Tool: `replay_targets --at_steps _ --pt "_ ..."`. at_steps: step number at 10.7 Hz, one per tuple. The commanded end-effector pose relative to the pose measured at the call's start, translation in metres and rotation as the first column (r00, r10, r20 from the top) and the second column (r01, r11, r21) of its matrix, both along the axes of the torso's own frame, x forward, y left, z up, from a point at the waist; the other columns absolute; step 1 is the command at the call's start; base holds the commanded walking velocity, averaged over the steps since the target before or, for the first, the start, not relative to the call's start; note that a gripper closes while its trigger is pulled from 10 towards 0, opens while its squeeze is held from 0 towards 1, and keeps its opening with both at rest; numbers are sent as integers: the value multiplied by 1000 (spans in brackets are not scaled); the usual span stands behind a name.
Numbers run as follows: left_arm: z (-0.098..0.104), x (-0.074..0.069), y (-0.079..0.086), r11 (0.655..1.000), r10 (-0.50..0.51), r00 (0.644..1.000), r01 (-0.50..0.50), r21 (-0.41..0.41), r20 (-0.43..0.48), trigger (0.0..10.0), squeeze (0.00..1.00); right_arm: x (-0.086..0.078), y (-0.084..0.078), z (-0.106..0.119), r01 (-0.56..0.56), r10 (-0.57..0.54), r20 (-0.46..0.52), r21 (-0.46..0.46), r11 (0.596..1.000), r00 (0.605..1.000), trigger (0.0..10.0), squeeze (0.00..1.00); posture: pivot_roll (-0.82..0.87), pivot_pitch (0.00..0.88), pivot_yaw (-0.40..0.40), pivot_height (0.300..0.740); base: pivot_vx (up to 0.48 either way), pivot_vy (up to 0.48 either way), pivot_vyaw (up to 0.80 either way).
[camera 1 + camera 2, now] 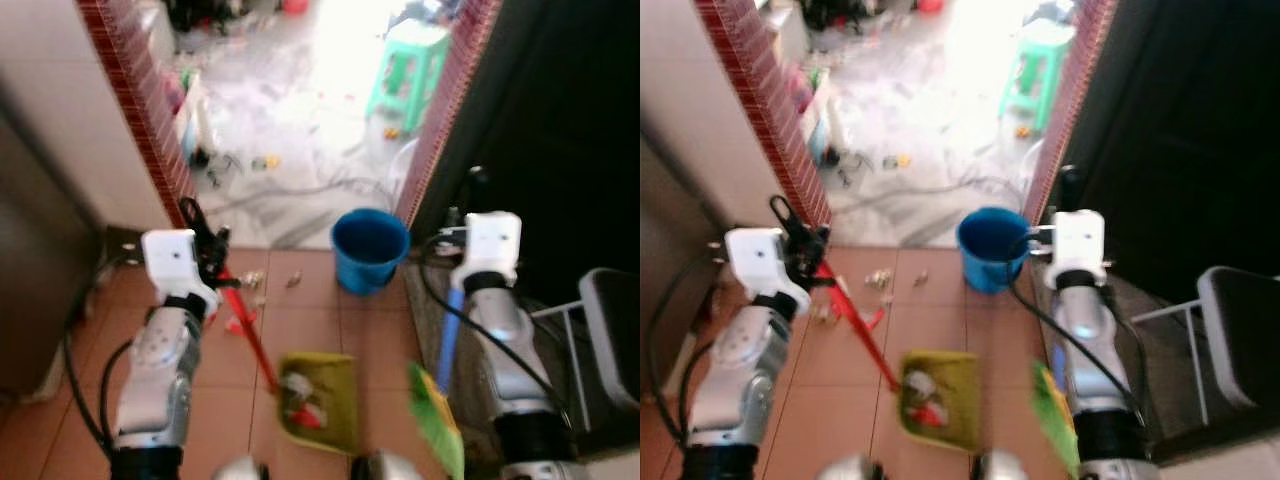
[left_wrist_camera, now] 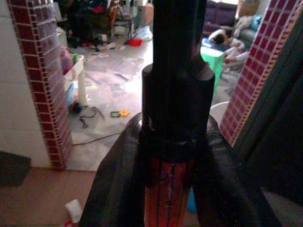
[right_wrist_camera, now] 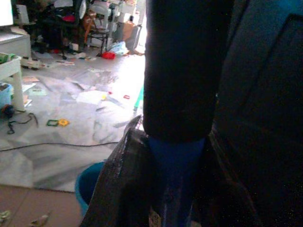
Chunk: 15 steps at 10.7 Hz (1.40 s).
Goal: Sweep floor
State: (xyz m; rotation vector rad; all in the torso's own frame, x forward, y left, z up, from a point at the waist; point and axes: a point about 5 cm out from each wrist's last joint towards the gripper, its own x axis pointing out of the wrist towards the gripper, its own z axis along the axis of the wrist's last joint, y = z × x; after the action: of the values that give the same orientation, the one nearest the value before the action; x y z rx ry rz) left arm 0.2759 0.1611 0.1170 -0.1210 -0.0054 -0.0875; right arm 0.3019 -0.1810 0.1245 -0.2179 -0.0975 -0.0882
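Fingers (image 2: 118, 189) of the left gripper (image 1: 207, 252) are closing around the smooth red handle (image 1: 250, 335) of a yellow-green plastic dustpan (image 1: 322, 400), whose shallow tray is resting on terracotta floor tiles (image 1: 320, 315) with scraps of litter (image 1: 300, 392) in it. Right gripper (image 1: 468, 212) fingers are clamping a slim blue broom handle (image 1: 449, 335), which is running down beside that arm to green bristles (image 1: 437, 420) just right of the dustpan. Beyond both, a round blue plastic bucket (image 1: 370, 248) is standing at the doorway, with small debris (image 1: 255, 282) lying on the tiles to its left.

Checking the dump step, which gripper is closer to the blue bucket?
Right. The right gripper holds the blue broom handle just beside the blue bucket; the left gripper is farther off, across the tiles.
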Motion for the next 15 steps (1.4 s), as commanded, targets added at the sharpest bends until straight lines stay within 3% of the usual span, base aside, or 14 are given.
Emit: replay_targets --at_steps 1,10,15 --pt "12 4 2 1000 8 999 -8 -5 46 10000 0 5 4 8 -15 16 30 -13 1000 999 10000 0 -18 17 -30 740 0 480 0" --pt "10 4 2 1000 1 1000 -1 2 32 10000 0 2 5 3 -21 21 4 -5 1000 1000 10000 0 -24 24 -37 740 0 480 0" --pt "14 4 2 1000 -1 997 2 -12 71 10000 0 4 8 3 -28 28 4 6 1000 1000 10000 0 -28 22 -36 740 0 0 -296"
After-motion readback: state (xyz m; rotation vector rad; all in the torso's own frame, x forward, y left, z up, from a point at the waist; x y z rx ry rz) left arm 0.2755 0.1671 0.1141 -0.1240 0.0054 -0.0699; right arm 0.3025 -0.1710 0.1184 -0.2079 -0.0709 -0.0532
